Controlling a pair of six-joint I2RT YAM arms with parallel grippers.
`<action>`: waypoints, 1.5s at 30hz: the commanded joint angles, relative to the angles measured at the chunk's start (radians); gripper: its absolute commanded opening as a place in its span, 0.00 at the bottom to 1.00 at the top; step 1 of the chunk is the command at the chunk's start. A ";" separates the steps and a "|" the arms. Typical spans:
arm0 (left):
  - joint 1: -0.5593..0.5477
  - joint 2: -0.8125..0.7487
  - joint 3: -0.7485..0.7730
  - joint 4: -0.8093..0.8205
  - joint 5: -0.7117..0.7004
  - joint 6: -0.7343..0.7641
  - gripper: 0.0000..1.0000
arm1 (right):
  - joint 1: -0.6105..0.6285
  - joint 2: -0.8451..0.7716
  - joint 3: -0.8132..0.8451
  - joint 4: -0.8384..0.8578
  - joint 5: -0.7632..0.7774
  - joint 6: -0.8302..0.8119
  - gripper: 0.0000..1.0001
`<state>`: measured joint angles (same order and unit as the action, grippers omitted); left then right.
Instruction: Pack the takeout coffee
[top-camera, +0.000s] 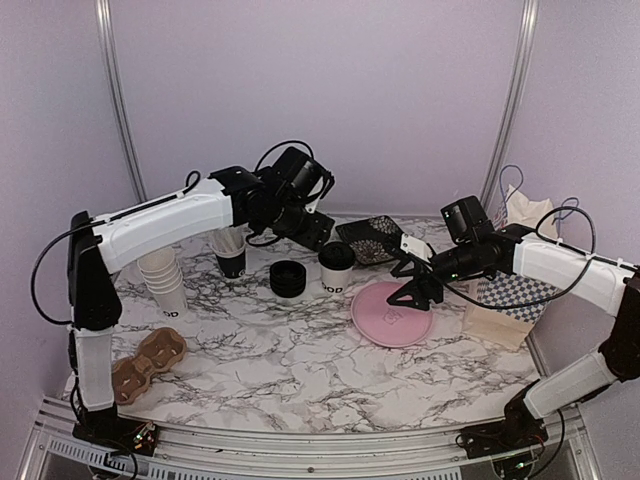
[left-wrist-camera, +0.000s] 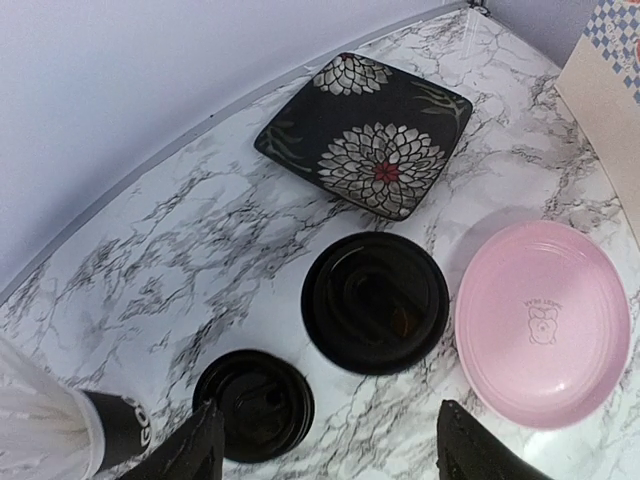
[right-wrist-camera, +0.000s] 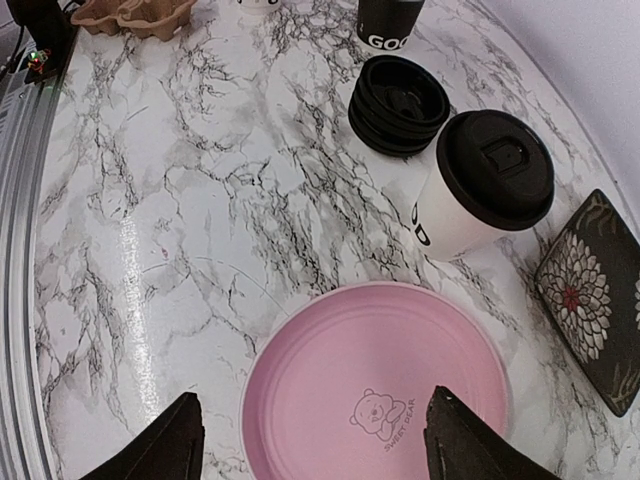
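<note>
— On the table (top-camera: 300, 350), mid-back: where is the coffee?
— The lidded cup (top-camera: 336, 268) stands upright, just below and ahead of the left claw (left-wrist-camera: 328, 420), which is spread and empty. The left arm is nearer.
— And the right claw (right-wrist-camera: 313, 395)?
— Spread, empty, over the pink plate (right-wrist-camera: 330, 350).
— Counts?
— One lidded cup, one lid stack (top-camera: 288, 278), one carrier (top-camera: 148, 362), one bag (top-camera: 495, 322).

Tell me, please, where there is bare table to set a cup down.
The front of the table is bare, between cup carrier and pink plate. Behind it is crowded: lid stack, lidded cup and floral plate sit close together.
</note>
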<state>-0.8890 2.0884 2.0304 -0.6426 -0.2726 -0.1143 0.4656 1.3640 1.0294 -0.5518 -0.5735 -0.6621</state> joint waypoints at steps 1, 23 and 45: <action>-0.023 -0.261 -0.158 -0.175 -0.058 -0.092 0.73 | -0.010 0.010 0.015 0.015 0.003 0.002 0.73; 0.333 -0.681 -0.595 -0.474 -0.174 -0.213 0.48 | -0.010 0.046 0.014 0.021 0.015 0.005 0.73; 0.402 -0.564 -0.626 -0.411 -0.147 -0.140 0.28 | -0.010 0.069 0.011 0.021 0.023 0.001 0.72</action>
<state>-0.4980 1.5082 1.4158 -1.0676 -0.4259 -0.2760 0.4652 1.4216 1.0294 -0.5495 -0.5583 -0.6621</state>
